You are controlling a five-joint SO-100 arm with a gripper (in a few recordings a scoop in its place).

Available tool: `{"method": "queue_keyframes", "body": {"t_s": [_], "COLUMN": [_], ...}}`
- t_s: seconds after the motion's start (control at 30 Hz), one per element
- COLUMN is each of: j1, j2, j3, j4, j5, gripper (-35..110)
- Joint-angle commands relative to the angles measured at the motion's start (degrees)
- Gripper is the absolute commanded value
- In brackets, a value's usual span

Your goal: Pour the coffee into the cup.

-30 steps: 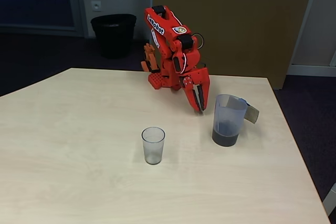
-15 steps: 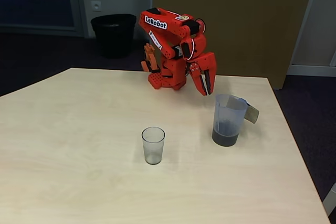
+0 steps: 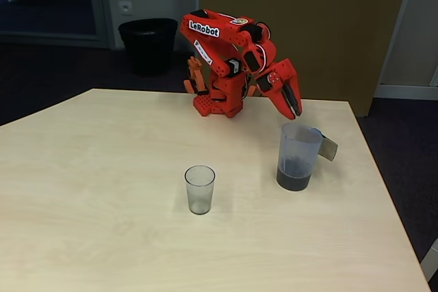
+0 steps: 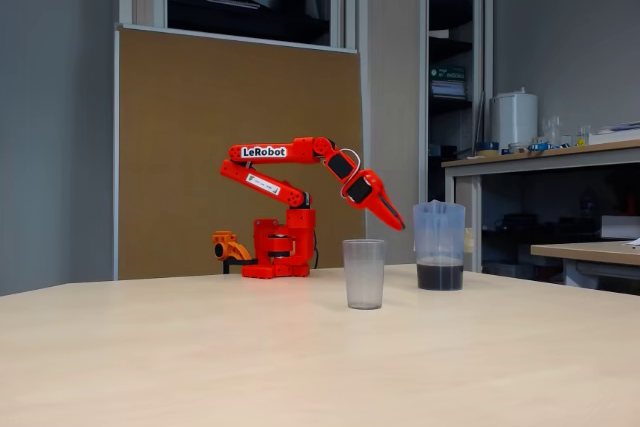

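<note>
Since a second ago, raised and swung right in both views: jaws (image 3: 296, 109) now poised above jug (image 3: 299, 156), seemingly pressed together, holding nothing. Coffee (image 3: 294, 174) in jug, right of cup (image 3: 199, 189). Best spread, then take handle (image 3: 328, 147) squarely.

Soft, even indoor light; both fixed views slightly grainy, with faint shadows on the pale table (image 3: 102, 189).

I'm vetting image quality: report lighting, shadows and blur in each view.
In a fixed view from above, even soft light, faint shadows beside the cup and jug, the gripper sharp; in the low fixed view, dimmer light, bright table sheen, background shelves soft.
</note>
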State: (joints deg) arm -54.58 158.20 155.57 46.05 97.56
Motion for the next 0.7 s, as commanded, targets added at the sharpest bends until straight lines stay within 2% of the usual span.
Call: {"method": "queue_keyframes", "body": {"t_s": [0.0,0.4,0.67], "j1": [-1.2,-1.2,-1.1], "j2": [0.1,-0.5,-4.5], "j3": [0.9,5.2,5.6], "j4": [-4.7,-13.5,-19.4], "j5": [3.0,14.2,14.9], "gripper": [10,23,24]}}
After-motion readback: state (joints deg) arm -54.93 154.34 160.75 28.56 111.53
